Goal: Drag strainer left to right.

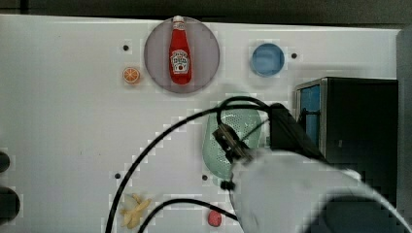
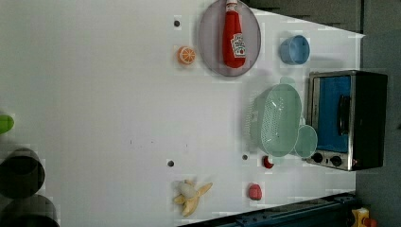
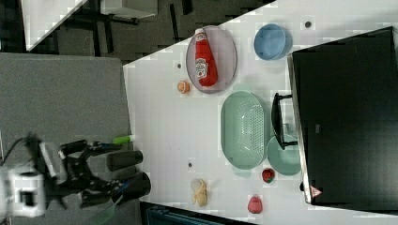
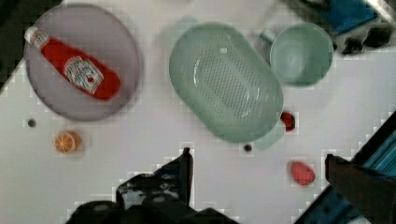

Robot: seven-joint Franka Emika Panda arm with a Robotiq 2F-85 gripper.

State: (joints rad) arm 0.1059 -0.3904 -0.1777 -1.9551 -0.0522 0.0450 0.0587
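Fingers (image 4: 187,172) of my gripper (image 4: 257,172) sit closest to the wrist cam, spread wide apart, nothing between them, hanging above bare table (image 1: 63,136) w/ no contact.

Strainer (image 4: 226,81) lies just beyond them, open side up. In the right view its long axis runs up-down, rounded ends toward the plate (image 3: 227,51) and toward the red strawberry-like piece (image 3: 268,175).

Edges/room:
- The right view's right: strainer rim just beside the toaster oven (image 3: 347,117); mug (image 3: 284,157) is wedged at the strainer's lower right, touching or nearly so, can't tell which.
- The right view's left: wide white surface, open out to the table edge.
- Plate w/ ketchup bottle (image 3: 205,58) near the upper end.
- Banana (image 3: 200,192) and pink piece (image 3: 254,204) near the lower edge, apart from strainer.
- Blue bowl (image 3: 271,41) well apart from strainer, by the oven's corner.
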